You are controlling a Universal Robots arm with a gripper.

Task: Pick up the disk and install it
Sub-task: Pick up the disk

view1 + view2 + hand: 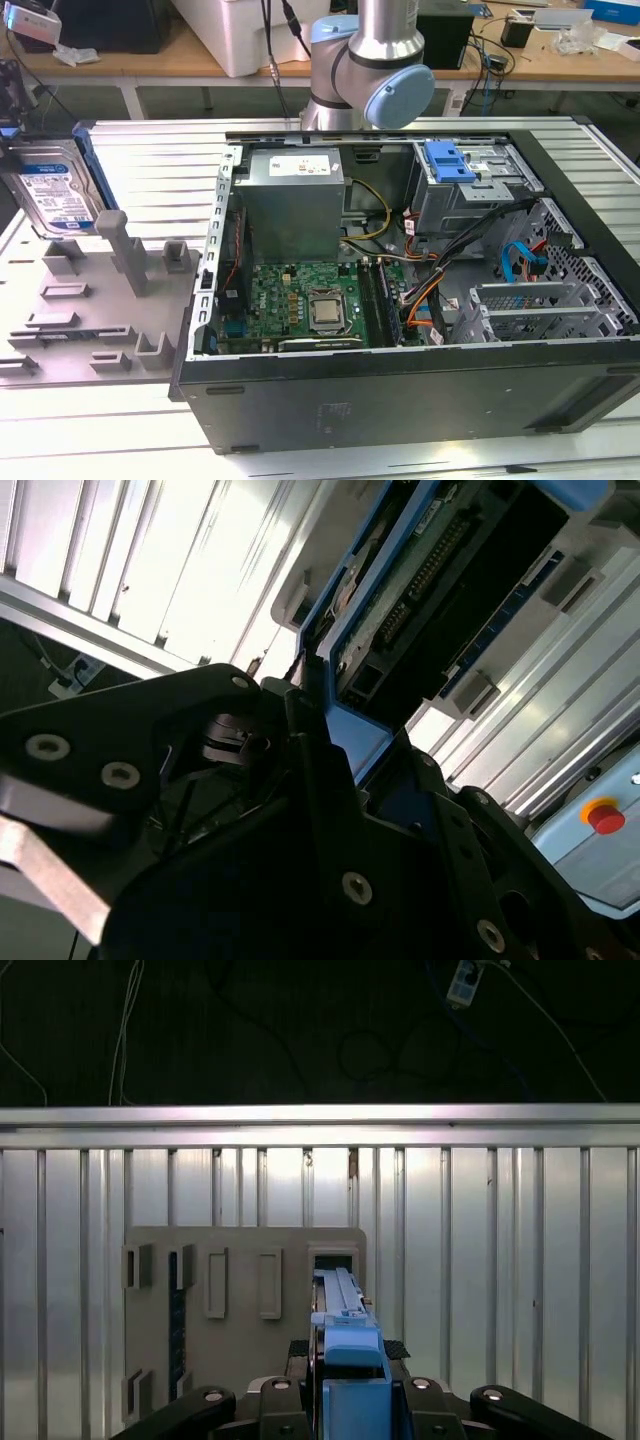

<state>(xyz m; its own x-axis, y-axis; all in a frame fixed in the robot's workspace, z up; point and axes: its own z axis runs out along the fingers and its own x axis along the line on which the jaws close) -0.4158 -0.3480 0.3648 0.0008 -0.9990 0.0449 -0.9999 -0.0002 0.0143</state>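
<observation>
**Drive in the air:** The robot arm (368, 62) reaches from behind the open computer case (400, 400) to the exterior view's far left. There its gripper (345, 1355) is clamped on the blue rail of the disk (55, 190). The disk hangs on edge above the grey holder (90, 300), which sits just beside the case's side wall. In the first wrist view, slatted table (520, 1290) lies open on both sides of the holder, and the table's edge rail (320, 1115) runs beyond it. The disk's long axis stands near upright, with its label turned toward the exterior camera. Seen edge-on in the first wrist view, the disk lines up with a slot (335, 1260) in the holder.
</observation>
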